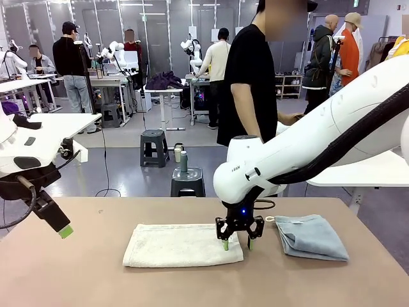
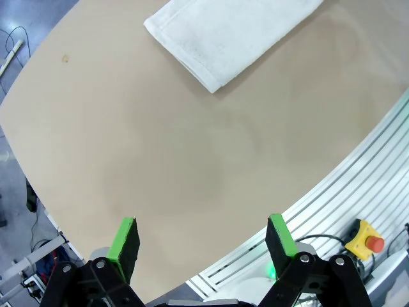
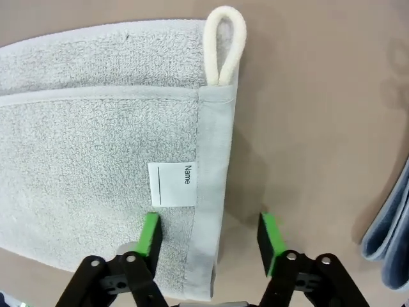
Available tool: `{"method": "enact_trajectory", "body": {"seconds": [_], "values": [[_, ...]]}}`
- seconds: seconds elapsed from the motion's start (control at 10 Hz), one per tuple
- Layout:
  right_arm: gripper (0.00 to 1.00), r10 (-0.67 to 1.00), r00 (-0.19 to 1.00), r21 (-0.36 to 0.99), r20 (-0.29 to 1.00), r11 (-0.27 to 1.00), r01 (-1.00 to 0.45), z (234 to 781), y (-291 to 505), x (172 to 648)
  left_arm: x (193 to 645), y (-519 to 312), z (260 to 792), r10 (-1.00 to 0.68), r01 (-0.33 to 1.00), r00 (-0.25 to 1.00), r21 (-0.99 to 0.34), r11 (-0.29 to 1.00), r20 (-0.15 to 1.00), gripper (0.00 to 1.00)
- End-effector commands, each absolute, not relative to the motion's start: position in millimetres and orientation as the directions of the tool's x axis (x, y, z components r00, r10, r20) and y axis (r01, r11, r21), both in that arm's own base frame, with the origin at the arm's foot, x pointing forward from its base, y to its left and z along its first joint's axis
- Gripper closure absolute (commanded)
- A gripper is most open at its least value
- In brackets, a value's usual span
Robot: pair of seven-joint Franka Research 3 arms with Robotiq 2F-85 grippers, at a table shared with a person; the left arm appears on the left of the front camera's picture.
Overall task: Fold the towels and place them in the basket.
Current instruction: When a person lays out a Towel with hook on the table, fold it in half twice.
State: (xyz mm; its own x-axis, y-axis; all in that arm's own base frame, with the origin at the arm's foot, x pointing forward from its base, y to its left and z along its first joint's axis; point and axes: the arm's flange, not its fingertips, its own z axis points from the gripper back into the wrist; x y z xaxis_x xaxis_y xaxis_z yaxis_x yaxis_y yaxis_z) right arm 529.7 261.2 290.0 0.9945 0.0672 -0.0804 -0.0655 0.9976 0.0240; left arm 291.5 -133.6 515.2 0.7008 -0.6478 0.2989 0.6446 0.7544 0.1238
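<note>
The cream towel [image 1: 182, 245] lies flat in the middle of the surface [image 1: 96, 275]. The blue-grey towel [image 1: 312, 236] sits folded just to its right. The right claw [image 3: 211, 233] is open over the cream towel's end hem, near the white label [image 3: 172, 184]. The left claw [image 2: 204, 240] is open and empty, well off to the cream towel's left. The towel looks soft, light and floppy. Pinching the thick hem should hold it best.

A robotics lab hall — white work counters [image 1: 57, 121] with people [image 1: 73, 64] standing at them, dark grey plastic stools [image 1: 154, 146] on grey floor [image 1: 128, 167], a yellow-and-red emergency-stop button [image 2: 365, 241] beside aluminium rails [image 2: 358, 173].
</note>
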Motion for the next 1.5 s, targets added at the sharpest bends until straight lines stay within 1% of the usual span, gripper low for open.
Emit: {"method": "enact_trajectory", "body": {"seconds": [0.0, 0.1, 0.8, 1.0, 1.1, 1.4], "values": [[0.91, 0.025, 0.997, 0.033, -0.074, 0.999, -0.022, 289, 265, 533, 289, -135, 515, -0.636, 0.634, 0.715, 0.115, 0.765, 0.292, 0.00], [1.00, 0.024, 0.997, 0.037, -0.078, 0.999, -0.021, 288, 265, 533, 289, -135, 515, -0.636, 0.634, 0.715, 0.115, 0.765, 0.292, 0.00], [1.00, 0.007, 0.997, 0.062, -0.082, 0.998, -0.002, 290, 262, 534, 289, -135, 515, -0.636, 0.634, 0.715, 0.115, 0.765, 0.292, 0.00], [1.00, 0.028, 0.997, 0.077, -0.075, 0.997, -0.022, 300, 263, 532, 289, -135, 515, -0.636, 0.634, 0.715, 0.115, 0.765, 0.292, 0.00], [1.00, 0.034, 0.999, 0.111, -0.042, 0.993, -0.030, 310, 259, 533, 289, -135, 515, -0.636, 0.634, 0.715, 0.115, 0.765, 0.292, 0.00], [1.00, 0.146, 0.988, 0.002, -0.040, 0.989, -0.146, 345, 232, 536, 289, -135, 515, -0.636, 0.634, 0.715, 0.115, 0.765, 0.292, 0.00]]}}
